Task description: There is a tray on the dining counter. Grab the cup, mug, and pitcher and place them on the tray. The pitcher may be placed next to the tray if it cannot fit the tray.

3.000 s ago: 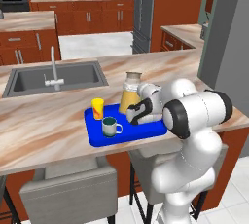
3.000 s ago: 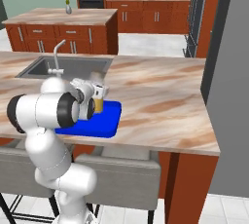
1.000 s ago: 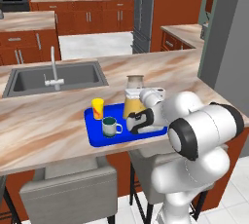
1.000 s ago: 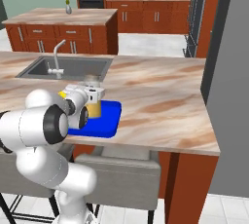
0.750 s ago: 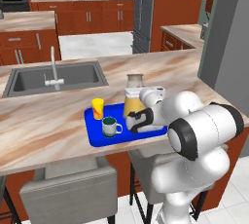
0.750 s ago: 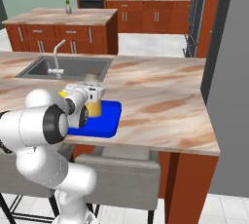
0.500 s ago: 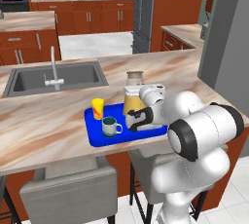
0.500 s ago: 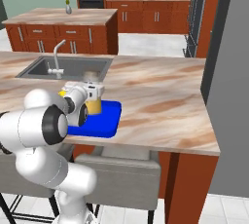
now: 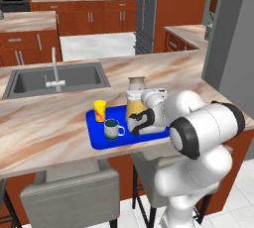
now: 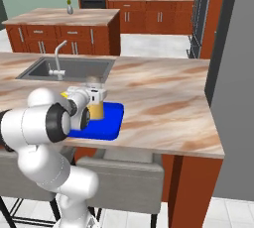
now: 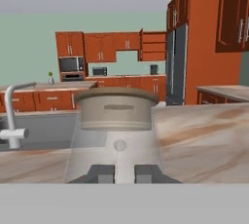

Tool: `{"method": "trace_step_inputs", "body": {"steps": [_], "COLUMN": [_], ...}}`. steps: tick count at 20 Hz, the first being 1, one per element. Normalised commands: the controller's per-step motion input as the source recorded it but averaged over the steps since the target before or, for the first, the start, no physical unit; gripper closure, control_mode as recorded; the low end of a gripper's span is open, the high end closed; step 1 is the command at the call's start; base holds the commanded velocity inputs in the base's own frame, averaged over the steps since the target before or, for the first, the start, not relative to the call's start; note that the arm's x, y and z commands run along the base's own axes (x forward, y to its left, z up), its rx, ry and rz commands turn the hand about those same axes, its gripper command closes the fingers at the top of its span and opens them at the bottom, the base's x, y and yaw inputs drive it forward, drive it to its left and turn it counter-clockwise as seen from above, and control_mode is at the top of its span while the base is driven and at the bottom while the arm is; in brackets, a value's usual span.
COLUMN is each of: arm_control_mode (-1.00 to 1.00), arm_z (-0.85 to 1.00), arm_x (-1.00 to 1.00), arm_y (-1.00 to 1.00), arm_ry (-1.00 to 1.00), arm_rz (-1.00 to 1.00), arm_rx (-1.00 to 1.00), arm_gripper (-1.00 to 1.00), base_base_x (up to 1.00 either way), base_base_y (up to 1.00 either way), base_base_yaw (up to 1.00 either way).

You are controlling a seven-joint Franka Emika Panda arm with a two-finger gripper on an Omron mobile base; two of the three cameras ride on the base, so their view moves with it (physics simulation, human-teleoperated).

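The blue tray lies on the marbled dining counter. On it stand the yellow cup and the white-and-teal mug; just above it my gripper holds the glass pitcher with its brown lid and orange liquid. My gripper reaches level against the pitcher's near side, above its middle, below the lid. In the hand view the pitcher stands close ahead, and the gripper has its fingers nearly together on the pitcher's near side. From the right, the pitcher and tray sit just past my forearm.
A steel sink with a faucet is set in the counter left of the tray. Grey stools stand under the near edge. A wall corner rises at the right. Bare counter stretches right of the tray.
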Motion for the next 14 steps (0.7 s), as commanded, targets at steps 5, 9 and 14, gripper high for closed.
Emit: {"method": "trace_step_inputs", "body": {"steps": [5, 9, 14], "arm_control_mode": [-1.00, -1.00, -1.00], "arm_z": [-0.56, -0.57, -0.50], "arm_x": [0.01, 0.00, 0.00], "arm_y": [-0.02, 0.00, 0.00], "arm_ry": [-0.10, -0.10, -0.09], "arm_rz": [0.00, 0.00, 0.00], "arm_rx": [0.00, 0.00, 0.00], "arm_gripper": [1.00, 1.00, 1.00], "base_base_x": [0.00, 0.00, 0.00], "base_base_y": [0.00, 0.00, 0.00], "base_base_yaw": [0.00, 0.00, 0.00]}}
